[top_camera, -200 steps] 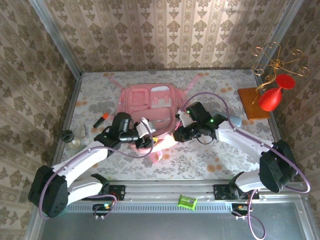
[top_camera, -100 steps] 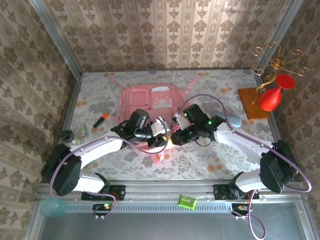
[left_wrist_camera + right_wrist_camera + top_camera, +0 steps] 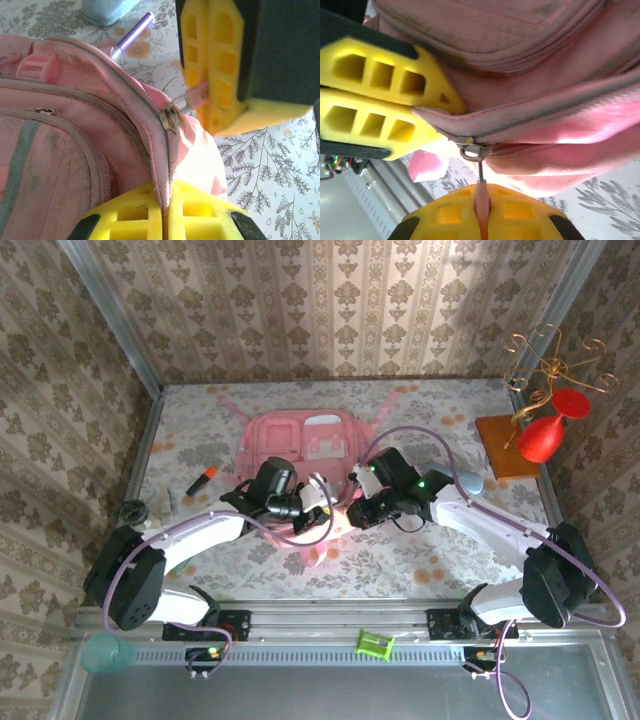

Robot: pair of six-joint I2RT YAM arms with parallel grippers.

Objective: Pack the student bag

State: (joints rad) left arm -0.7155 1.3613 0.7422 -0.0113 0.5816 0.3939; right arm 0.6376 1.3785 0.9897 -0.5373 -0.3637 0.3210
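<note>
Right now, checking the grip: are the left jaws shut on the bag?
Shut on the student bag: yellow pads pinch its zip edge.

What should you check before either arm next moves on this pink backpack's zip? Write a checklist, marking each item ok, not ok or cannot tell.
1. Left fingers shut on the student bag seam beside the zip: ok.
2. Right fingers shut on the pink zip pull: ok.
3. Zip slider free between the two grips: ok.
4. How far the zip is open: cannot tell.
5. Everything packed: not ok; an orange marker lies on the table left of the bag.
</note>
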